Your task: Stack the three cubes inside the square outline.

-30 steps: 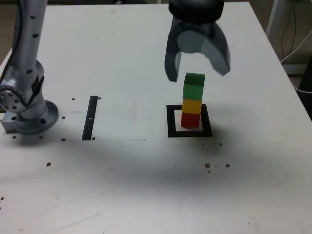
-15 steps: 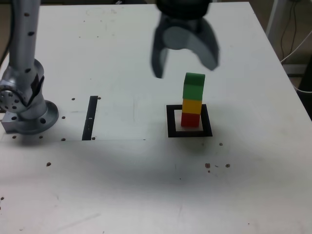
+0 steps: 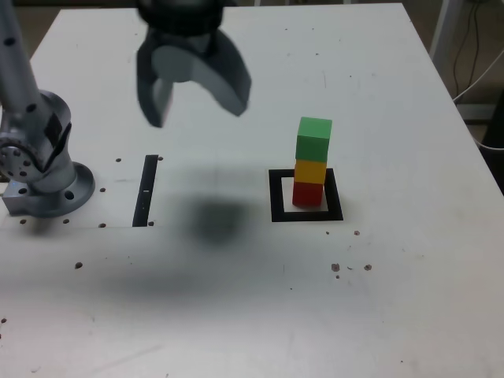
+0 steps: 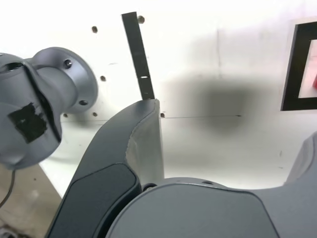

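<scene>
Task looks done: the three cubes are stacked, red cube [image 3: 308, 193] at bottom, yellow cube [image 3: 310, 171] on it, green cube [image 3: 314, 138] on top, slightly offset but upright. Stack sits inside the square outline [image 3: 277, 197], toward the surface's right edge in the exterior view. Gripper [image 3: 193, 90] jaws spread wide, released, nothing held, hanging high above the surface and well apart from the stack, nearer the arm base [image 3: 43, 169]. Black strip [image 3: 146, 190] lies flat between base and outline. Wrist view catches only a slice of the outline. Nothing left except maybe parking the arm
</scene>
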Action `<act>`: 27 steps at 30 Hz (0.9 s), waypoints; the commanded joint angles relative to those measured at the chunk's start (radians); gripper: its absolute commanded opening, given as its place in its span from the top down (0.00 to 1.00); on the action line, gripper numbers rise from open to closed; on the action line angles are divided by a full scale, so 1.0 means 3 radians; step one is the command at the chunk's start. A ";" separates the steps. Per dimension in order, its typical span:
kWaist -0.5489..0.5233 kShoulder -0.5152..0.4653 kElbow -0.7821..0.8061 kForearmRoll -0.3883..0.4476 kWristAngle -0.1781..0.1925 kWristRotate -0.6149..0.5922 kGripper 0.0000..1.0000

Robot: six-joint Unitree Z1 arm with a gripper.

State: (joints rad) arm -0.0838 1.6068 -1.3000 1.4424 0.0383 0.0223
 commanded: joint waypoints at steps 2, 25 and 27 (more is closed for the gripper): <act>0.0003 -0.0067 0.0572 -0.0219 -0.0031 -0.0010 0.01; 0.0003 -0.0024 0.1904 -0.1408 -0.0214 -0.0039 0.01; 0.0003 -0.0023 0.1906 -0.1416 -0.0214 -0.0039 0.01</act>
State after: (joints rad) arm -0.0838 1.5968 -0.7274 1.0214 -0.0250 0.0125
